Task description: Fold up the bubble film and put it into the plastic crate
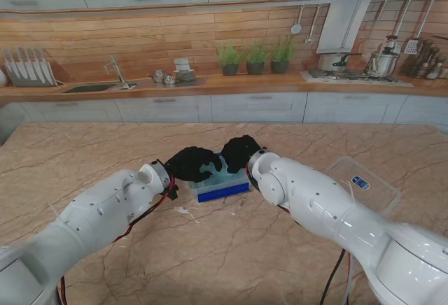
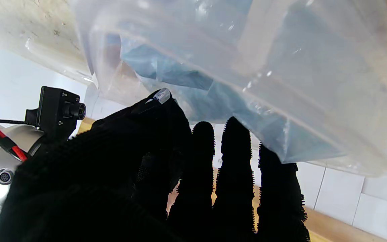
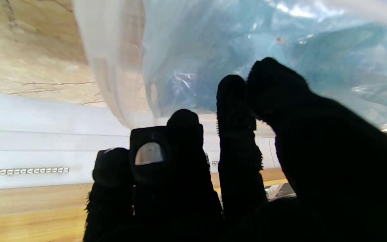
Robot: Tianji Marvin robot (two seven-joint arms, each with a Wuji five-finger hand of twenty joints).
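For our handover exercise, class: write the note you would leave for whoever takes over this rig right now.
Left robot hand: over the crate, fingers on the film; grip unclear.
Right robot hand: same, from the other side.
Bubble film: bluish, bunched inside the plastic crate at table centre.
A clear lid lies on the right.
Done: film appears folded and in the crate.
Left: let go, lift both hands clear.

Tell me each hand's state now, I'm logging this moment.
Left hand: over the pale blue bubble film; grip cannot be told.
Right hand: over the same film; grip cannot be told.
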